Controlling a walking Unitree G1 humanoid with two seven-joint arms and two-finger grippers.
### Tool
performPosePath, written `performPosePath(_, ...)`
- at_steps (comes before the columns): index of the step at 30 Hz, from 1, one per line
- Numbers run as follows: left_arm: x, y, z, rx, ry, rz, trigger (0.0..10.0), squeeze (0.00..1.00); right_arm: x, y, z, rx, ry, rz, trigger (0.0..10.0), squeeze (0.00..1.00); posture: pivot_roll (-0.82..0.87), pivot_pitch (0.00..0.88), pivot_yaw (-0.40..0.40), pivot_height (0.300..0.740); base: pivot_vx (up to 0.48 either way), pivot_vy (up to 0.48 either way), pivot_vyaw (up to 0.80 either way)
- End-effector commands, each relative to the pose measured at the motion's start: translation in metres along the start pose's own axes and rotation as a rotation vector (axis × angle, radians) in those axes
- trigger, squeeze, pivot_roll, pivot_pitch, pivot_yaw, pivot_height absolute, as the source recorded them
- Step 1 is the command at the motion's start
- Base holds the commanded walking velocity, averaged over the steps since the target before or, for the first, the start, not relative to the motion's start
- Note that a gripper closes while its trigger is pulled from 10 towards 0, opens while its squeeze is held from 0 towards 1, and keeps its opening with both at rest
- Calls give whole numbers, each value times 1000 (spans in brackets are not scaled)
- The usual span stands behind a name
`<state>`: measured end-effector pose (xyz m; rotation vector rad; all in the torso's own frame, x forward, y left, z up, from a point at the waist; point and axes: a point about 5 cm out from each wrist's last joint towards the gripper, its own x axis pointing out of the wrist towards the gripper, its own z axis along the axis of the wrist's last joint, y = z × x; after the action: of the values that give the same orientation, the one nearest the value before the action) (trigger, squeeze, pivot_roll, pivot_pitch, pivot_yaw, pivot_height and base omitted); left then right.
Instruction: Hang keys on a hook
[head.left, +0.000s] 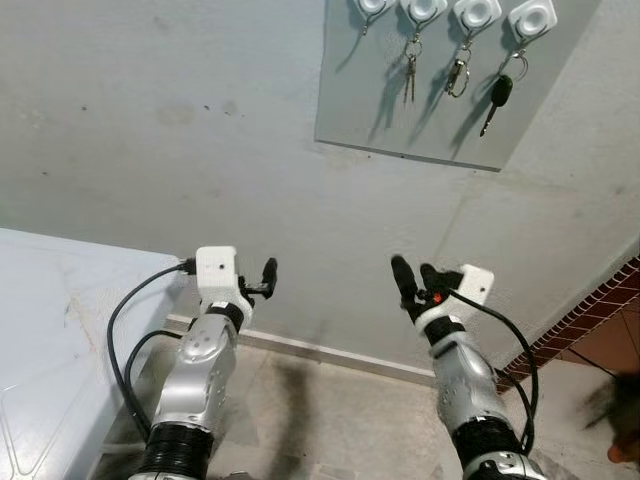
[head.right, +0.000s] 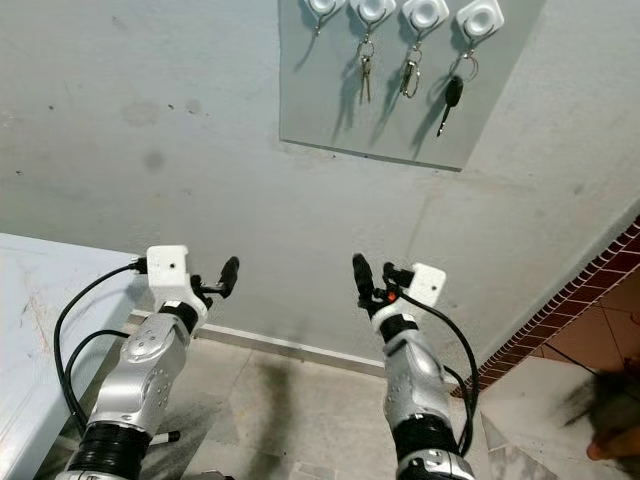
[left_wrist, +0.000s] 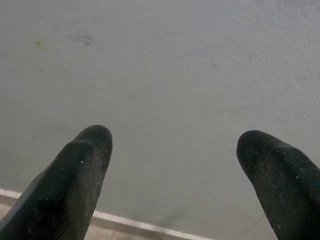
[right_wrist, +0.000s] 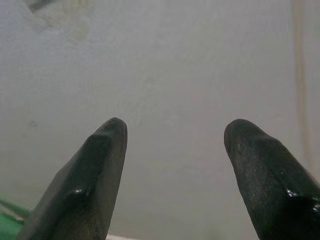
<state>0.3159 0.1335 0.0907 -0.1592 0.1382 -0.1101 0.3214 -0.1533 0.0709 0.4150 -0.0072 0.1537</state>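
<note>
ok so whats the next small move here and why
Probably fetch keys first. Both the left gripper and right gripper are open and hold nothing, while three of the four hooks already carry keys and only the leftmost hook is free.

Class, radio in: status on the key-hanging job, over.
Left tool open, empty. Right tool open, empty. Three sets of keys on the wall hooks, leftmost hook free. Nothing between tools and board.

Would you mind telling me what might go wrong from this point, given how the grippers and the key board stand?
Both the left gripper and right gripper are open and hold nothing, so no keys may get hung. The grey board sits high above them; reaching up could knock the black car key off its hook.
</note>
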Motion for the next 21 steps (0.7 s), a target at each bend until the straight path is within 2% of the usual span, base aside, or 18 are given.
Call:
performPosePath(1, -2, 0, 0, -6, -20, -10, 10000, 0, -3, 2, 3, -79, -11, 4, 10000, 0, 10, 68, -9, 732, 0, 0, 0)
performPosePath(2, -2, 0, 0, -6, -20, -10, 10000, 0, -3, 2, 3, -79, -11, 4, 10000, 0, 10, 68, -9, 732, 0, 0, 0)
performPosePath(3, -5, 1, -2, -33, -24, -24, 10000, 0, -9, 1, 1, -147, -1, -2, 10000, 0, 11, 66, -9, 732, 0, 0, 0)
performPosePath(8, -15, 8, -14, -40, -21, -13, 10000, 0, -26, -1, -7, -239, 26, -6, 10000, 0, 11, 59, -5, 732, 0, 0, 0)
performPosePath(10, -20, 10, -19, 1, -26, -7, 10000, 0, -33, -5, -10, -298, 32, -28, 10000, 0, 11, 58, -4, 732, 0, 0, 0)
performPosePath(16, -33, 19, -31, 9, -15, 21, 10000, 0, -55, -12, -22, -310, 82, -72, 10000, 0, 7, 59, 2, 732, 0, 0, 0)
performPosePath(19, -34, 22, -33, -17, -7, 28, 10000, 0, -57, -13, -23, -296, 84, -83, 10000, 0, 4, 58, 5, 732, 0, 0, 0)
performPosePath(21, -35, 23, -33, -4, -11, 33, 10000, 0, -59, -14, -23, -308, 86, -93, 10000, 0, 3, 57, 4, 732, 0, 0, 0)
